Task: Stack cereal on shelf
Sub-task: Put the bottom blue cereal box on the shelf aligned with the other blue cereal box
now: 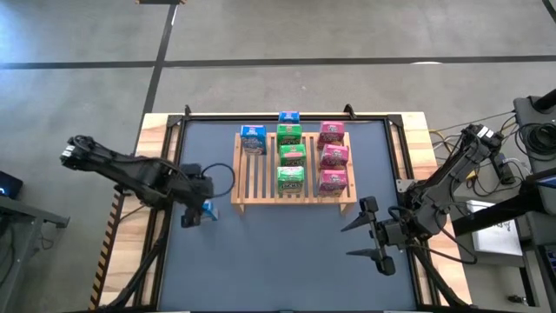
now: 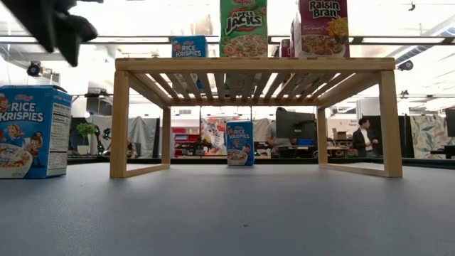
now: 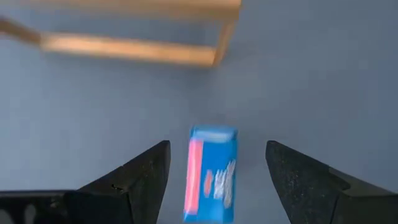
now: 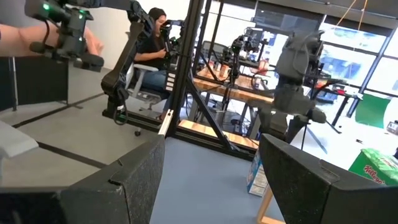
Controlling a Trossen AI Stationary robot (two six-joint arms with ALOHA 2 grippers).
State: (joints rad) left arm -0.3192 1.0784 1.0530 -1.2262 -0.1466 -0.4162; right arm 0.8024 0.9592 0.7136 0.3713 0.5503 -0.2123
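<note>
The wooden slatted rack [image 1: 291,193] stands mid-table. On it are three green boxes [image 1: 291,156], three pink boxes [image 1: 333,156] and one blue box [image 1: 253,139]. Another blue box [image 1: 288,116] is at the rack's far edge; in the low view it stands on the table behind the rack [image 2: 239,143]. A third blue box [image 1: 208,209] stands upright on the table left of the rack [image 2: 28,131]. My left gripper [image 3: 216,168] is open above this box [image 3: 211,174], one finger on either side, apart from it. My right gripper [image 1: 352,241] is open and empty right of the rack.
The rack's near left leg [image 3: 224,37] and bottom rail [image 3: 124,48] lie just beyond the blue box. Bare table mat [image 1: 278,261] runs from the rack to the table's near edge. People sit at desks in the room beyond [image 2: 365,135].
</note>
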